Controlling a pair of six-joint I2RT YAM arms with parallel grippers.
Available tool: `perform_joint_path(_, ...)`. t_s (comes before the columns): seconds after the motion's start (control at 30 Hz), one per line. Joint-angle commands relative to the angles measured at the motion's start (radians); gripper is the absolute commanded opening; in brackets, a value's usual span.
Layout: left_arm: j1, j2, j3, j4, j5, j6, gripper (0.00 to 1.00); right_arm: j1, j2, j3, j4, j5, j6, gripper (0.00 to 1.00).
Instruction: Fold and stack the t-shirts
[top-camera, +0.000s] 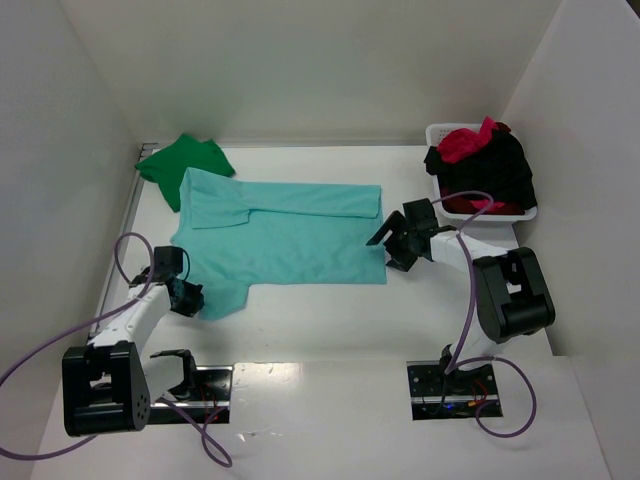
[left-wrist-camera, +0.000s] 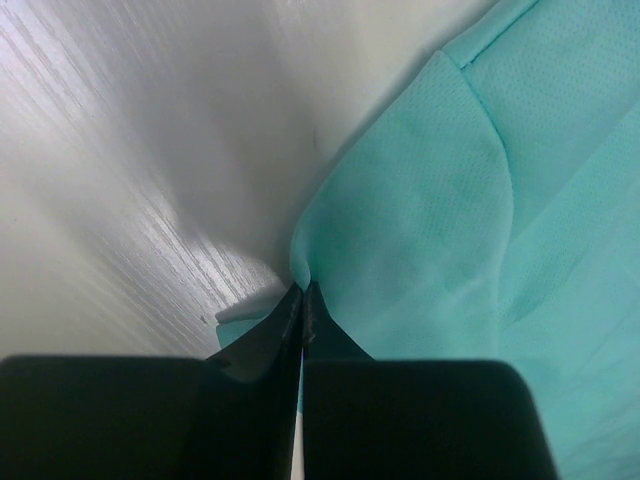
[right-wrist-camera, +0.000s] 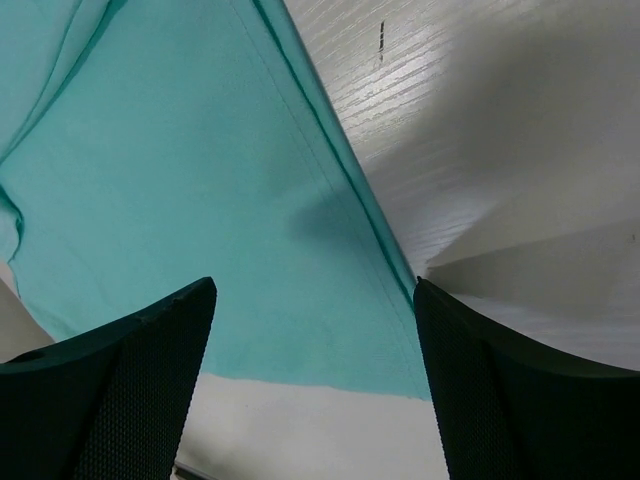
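White table (top-camera: 300, 330) | teal t-shirt (top-camera: 290, 235) spread out | my left gripper (left-wrist-camera: 302, 292) pinched tight on its sleeve edge | my right gripper (right-wrist-camera: 312, 290) gaping wide over its hem corner, holding nothing

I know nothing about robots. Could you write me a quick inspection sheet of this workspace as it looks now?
surface: white table.
job's things: teal shirt spread mid-table, partly folded; green shirt folded far left; red shirt and black shirt heaped in the basket.
clutter: nothing seen.
grippers: left tool shut on the teal shirt's near-left sleeve; right tool open over its right edge.
cables: purple cables loop from both arms.
surroundings: white walls on three sides.
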Motion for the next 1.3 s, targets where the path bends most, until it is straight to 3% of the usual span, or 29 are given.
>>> perform_joint_path(0.0, -0.015, 0.011, 0.028, -0.019, 0.003, -0.006, 0.00, 0.003, -0.017, -0.003, 0.011, 0.017, 0.022, 0.84)
perform_joint_path(0.17, -0.024, 0.020, 0.048, -0.019, -0.008, -0.006, 0.00, 0.014, -0.042, -0.020, -0.036, 0.027, 0.035, 0.77)
perform_joint_path(0.33, -0.024, 0.020, 0.066, -0.010, -0.008, -0.016, 0.00, 0.034, -0.051, -0.045, -0.111, 0.042, 0.070, 0.77)
perform_joint_path(0.53, -0.033, 0.040, 0.066, 0.019, -0.008, -0.016, 0.00, 0.055, -0.051, -0.049, -0.200, 0.077, 0.100, 0.93)
perform_joint_path(0.93, -0.033, 0.071, 0.066, 0.039, 0.001, -0.016, 0.00, 0.093, -0.098, -0.130, -0.233, 0.088, 0.159, 0.90)
perform_joint_path(1.13, -0.042, 0.080, 0.066, 0.039, 0.001, -0.006, 0.00, 0.103, -0.108, -0.152, -0.216, 0.088, 0.168, 0.67)
perform_joint_path(1.27, -0.042, 0.080, 0.073, 0.039, 0.001, -0.006, 0.00, 0.103, -0.117, -0.164, -0.206, 0.107, 0.168, 0.62)
